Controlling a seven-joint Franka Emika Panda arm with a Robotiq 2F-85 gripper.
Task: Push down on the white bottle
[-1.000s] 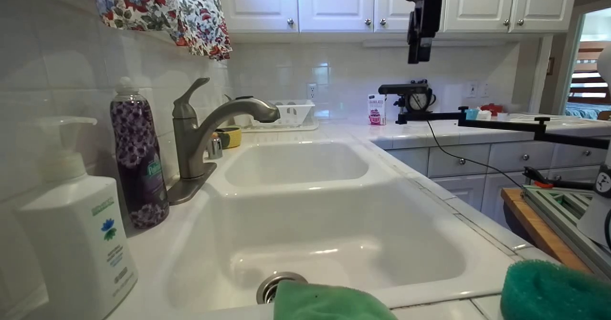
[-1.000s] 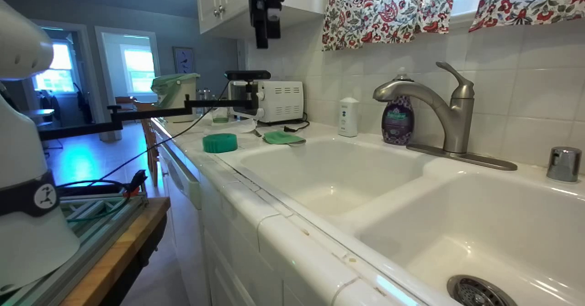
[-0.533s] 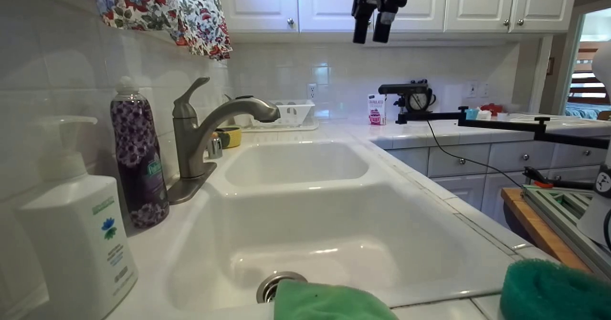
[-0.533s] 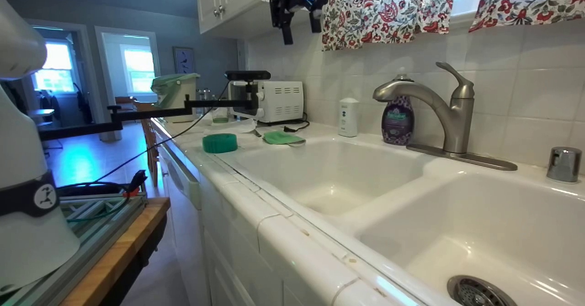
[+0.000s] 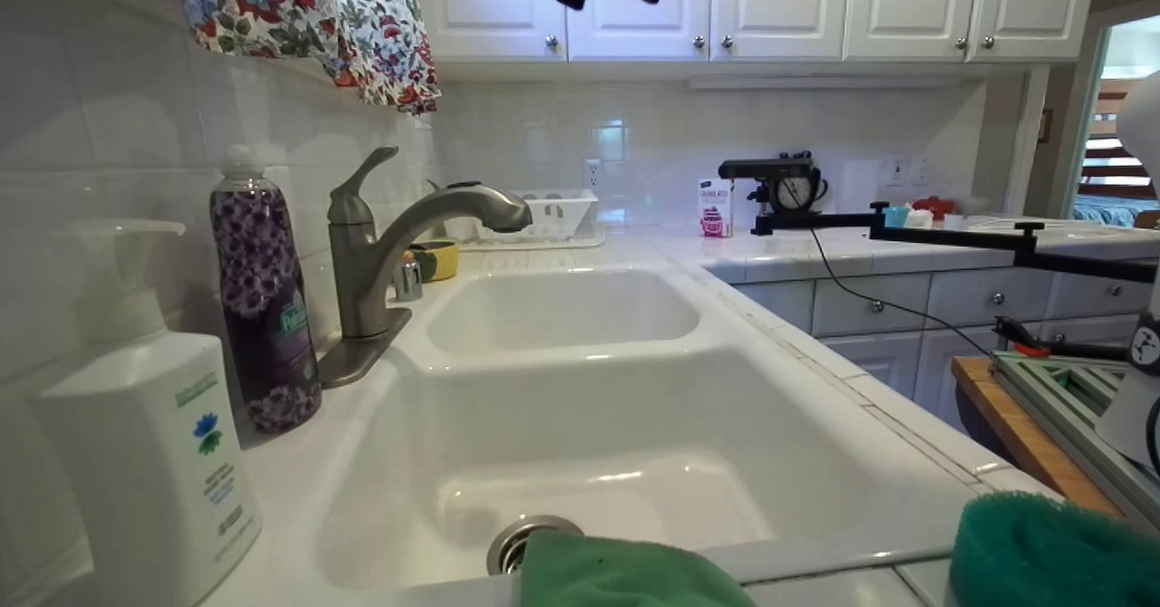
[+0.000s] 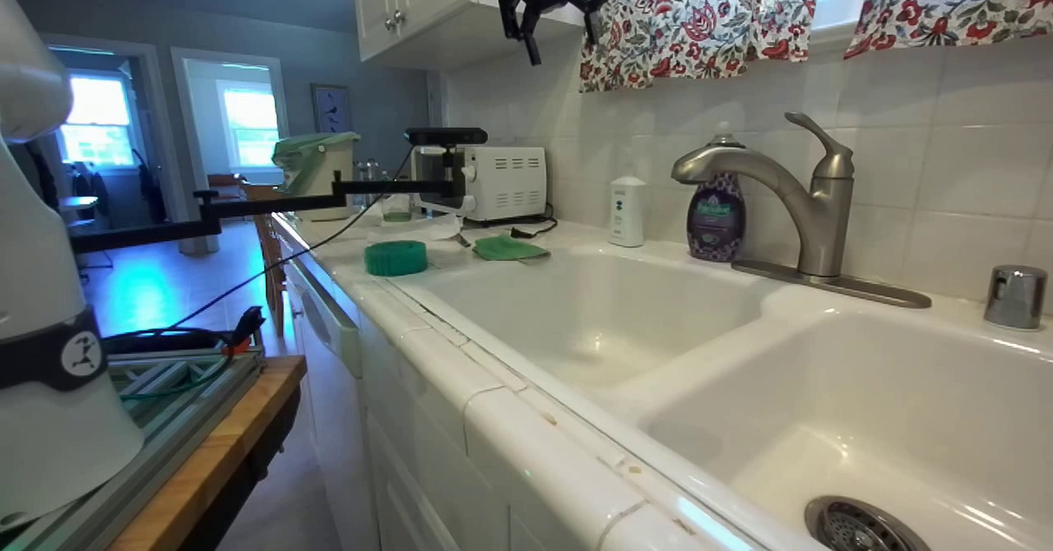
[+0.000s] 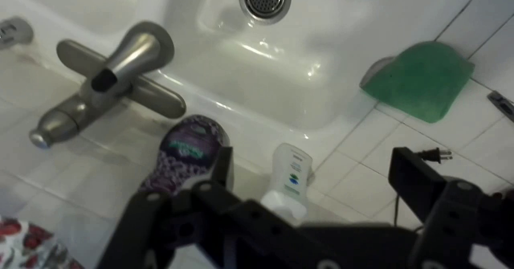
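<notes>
The white desk [image 6: 543, 444] runs down to the bottom of the frame in an exterior view, and a big white sink [image 6: 691, 370] sits in it. The black hand [image 6: 563, 51] hangs near the top of the frame there, high over the bottles and apart from them. It is spread wide and holds nothing; one of its fingers [image 7: 413, 174] shows at the lower right of the wrist view. The purple bottle [image 7: 186, 148] stands just beside the white bottle [image 7: 295, 172], which is upright behind the sink and shows low in the middle of the wrist view. Its pump [image 5: 131, 245], at the left edge in an exterior view, seems to be up, so the push looks not yet begun. To do it well, I think the hand should bring its fingers close together, so they make one blunt tip, and get right over the pump. Then it should go down slow and straight, and miss the purple bottle. Pressing on the little spout [image 5: 169, 226] could tip the white bottle over
</notes>
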